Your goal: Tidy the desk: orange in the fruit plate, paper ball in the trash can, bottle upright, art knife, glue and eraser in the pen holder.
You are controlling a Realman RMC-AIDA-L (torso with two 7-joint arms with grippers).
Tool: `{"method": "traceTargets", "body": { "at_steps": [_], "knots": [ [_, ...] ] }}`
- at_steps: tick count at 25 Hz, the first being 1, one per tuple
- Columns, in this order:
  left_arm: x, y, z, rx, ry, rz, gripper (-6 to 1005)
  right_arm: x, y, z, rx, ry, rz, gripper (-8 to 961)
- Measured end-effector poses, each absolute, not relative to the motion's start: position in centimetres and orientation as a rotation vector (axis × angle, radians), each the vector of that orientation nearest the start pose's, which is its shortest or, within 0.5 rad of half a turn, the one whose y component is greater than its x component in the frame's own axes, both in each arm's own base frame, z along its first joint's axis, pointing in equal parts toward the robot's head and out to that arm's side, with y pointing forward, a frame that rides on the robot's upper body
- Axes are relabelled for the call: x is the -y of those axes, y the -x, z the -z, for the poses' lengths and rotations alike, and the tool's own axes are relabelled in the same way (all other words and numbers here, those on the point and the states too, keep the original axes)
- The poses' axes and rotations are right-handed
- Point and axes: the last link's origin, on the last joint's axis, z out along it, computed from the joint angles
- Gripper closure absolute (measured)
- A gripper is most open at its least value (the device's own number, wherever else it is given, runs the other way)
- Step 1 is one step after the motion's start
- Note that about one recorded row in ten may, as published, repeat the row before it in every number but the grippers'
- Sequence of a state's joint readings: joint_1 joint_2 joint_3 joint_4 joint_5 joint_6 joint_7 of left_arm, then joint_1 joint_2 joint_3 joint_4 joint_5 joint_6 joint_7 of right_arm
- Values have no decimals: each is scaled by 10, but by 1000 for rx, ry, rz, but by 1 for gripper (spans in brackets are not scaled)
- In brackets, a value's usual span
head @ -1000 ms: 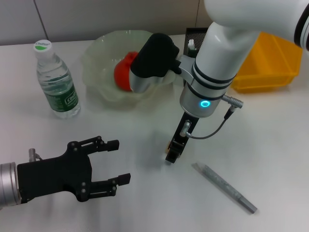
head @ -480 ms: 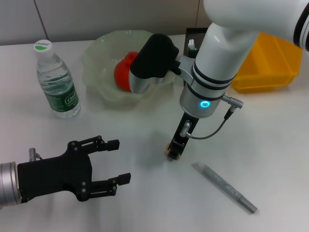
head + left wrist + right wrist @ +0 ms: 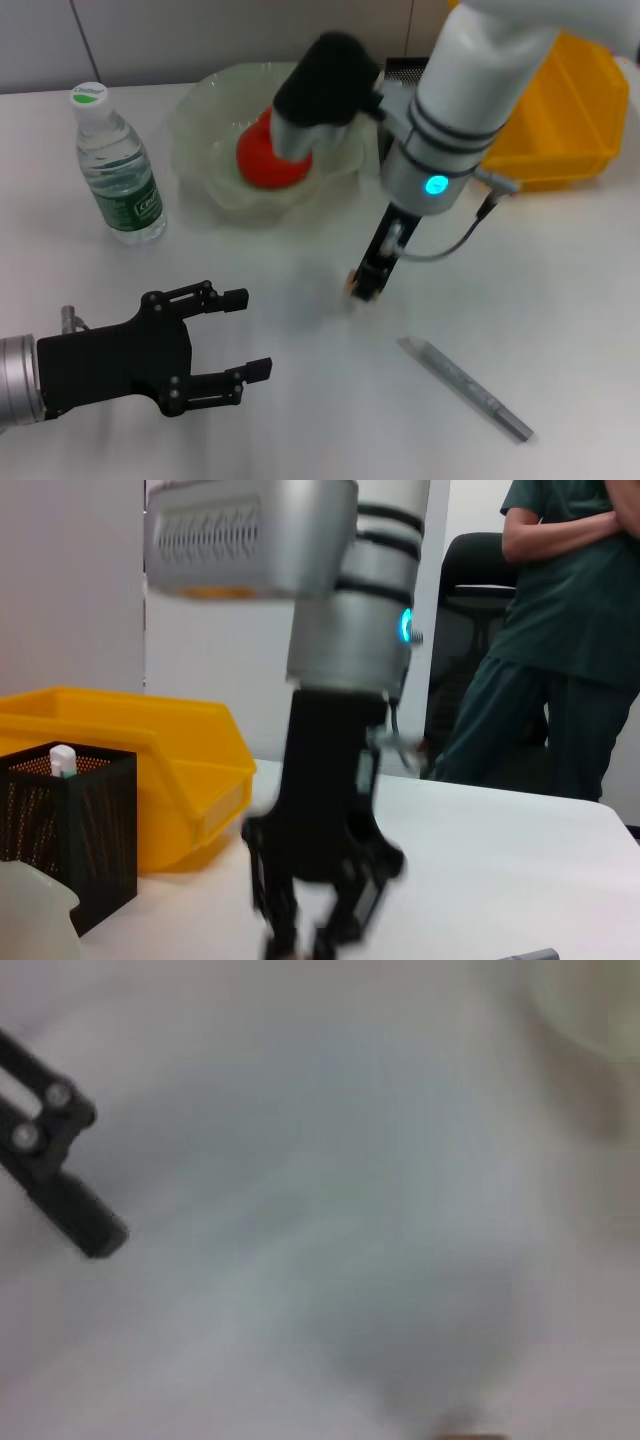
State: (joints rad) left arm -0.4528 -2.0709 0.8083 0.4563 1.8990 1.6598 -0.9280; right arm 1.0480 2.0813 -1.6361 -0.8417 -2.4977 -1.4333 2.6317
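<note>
The right gripper [image 3: 365, 290] hangs just above the desk [image 3: 560, 300], jaws narrow on a small pale eraser [image 3: 352, 291]. The art knife [image 3: 465, 388] lies at four o'clock; the pen holder [image 3: 400, 72] stands at twelve. The left gripper [image 3: 240, 335] idles at nine o'clock, fingers spread wide.

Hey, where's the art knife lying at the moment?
In the head view the art knife lies flat on the white table, on the robot's right, just past the lowered right gripper and well short of the yellow bin.
</note>
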Motion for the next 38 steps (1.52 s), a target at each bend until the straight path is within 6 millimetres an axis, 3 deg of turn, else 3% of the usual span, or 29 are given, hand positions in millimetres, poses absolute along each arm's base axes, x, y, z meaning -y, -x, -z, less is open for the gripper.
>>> {"method": "traceTargets", "body": {
  "at_steps": [9,20,27,38],
  "knots": [
    [-273,274,36,238,2840,842,214,-395,-102,0,-799,2594,604,686],
    [-273,274,36,235,2840,842,213,-421,-131,-70,-844,2398,458,673],
    [-275,273,36,229,2842,843,213,-439,-158,-86,-785,2373,314,665],
    [-277,270,36,231,2846,848,213,-457,-176,-80,-688,2419,64,652]
  ]
}}
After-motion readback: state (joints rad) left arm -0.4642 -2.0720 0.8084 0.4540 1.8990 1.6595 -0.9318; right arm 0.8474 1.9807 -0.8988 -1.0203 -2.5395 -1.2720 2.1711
